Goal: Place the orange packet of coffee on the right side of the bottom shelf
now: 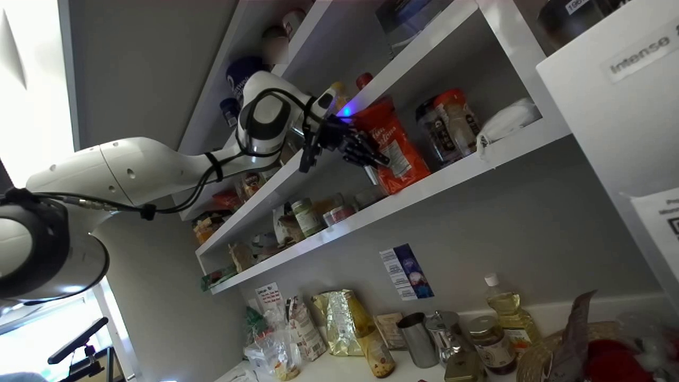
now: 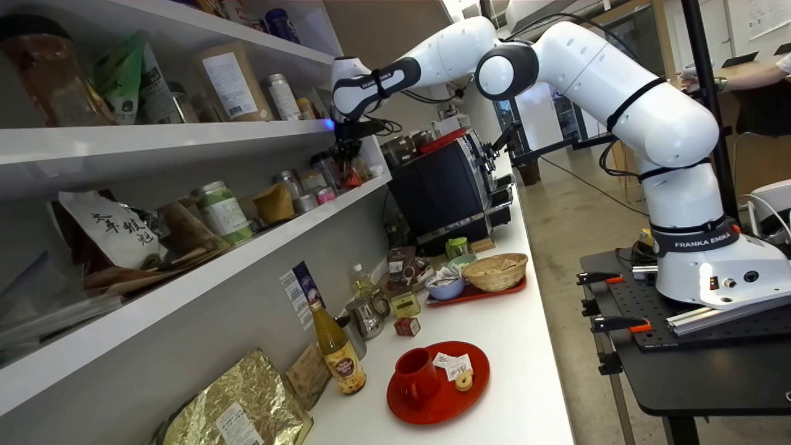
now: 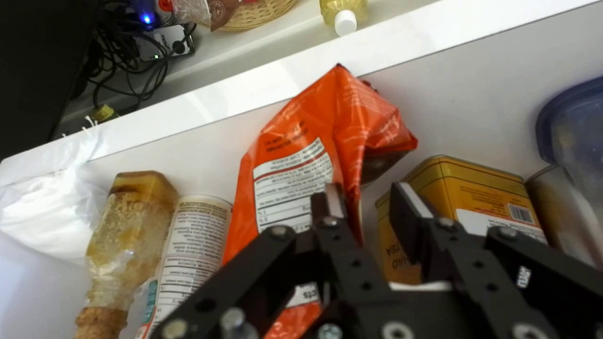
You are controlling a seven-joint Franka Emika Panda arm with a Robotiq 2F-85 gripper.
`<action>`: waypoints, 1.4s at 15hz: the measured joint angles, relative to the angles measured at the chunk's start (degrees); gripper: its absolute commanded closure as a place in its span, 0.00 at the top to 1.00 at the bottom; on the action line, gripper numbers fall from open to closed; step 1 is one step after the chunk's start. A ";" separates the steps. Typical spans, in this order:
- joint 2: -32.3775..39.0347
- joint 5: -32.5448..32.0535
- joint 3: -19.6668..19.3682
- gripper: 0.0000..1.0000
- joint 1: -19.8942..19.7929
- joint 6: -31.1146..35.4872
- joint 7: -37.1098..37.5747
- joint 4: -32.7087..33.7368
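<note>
The orange packet of coffee (image 1: 406, 154) stands tilted on the bottom shelf (image 1: 339, 227), towards its right end in that exterior view. In an exterior view only a small red-orange part of the packet (image 2: 352, 180) shows on the bottom shelf (image 2: 247, 267). In the wrist view the packet (image 3: 292, 136) stands near the shelf's front edge (image 3: 245, 89), its top crumpled. My gripper (image 3: 370, 202) is open with nothing held between its fingers. One finger overlaps the packet's side; the other is before a yellow tin. The gripper also shows in both exterior views (image 1: 377, 156) (image 2: 349, 151).
A yellow tin (image 3: 490, 193) stands beside the packet. On its other side are a printed can (image 3: 193, 240), a corked bottle (image 3: 125, 221) and a white plastic bag (image 3: 52, 212). The upper shelf board (image 2: 185, 139) runs just above the gripper. Jars (image 1: 307, 217) line the bottom shelf.
</note>
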 measured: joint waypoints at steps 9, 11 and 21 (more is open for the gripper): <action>-7.61 -0.69 0.57 1.00 0.63 -8.97 -1.63 -6.90; -12.34 0.33 2.01 1.00 0.80 -10.56 -3.33 -12.48; -30.39 7.54 9.78 1.00 6.57 -4.89 -3.39 -41.81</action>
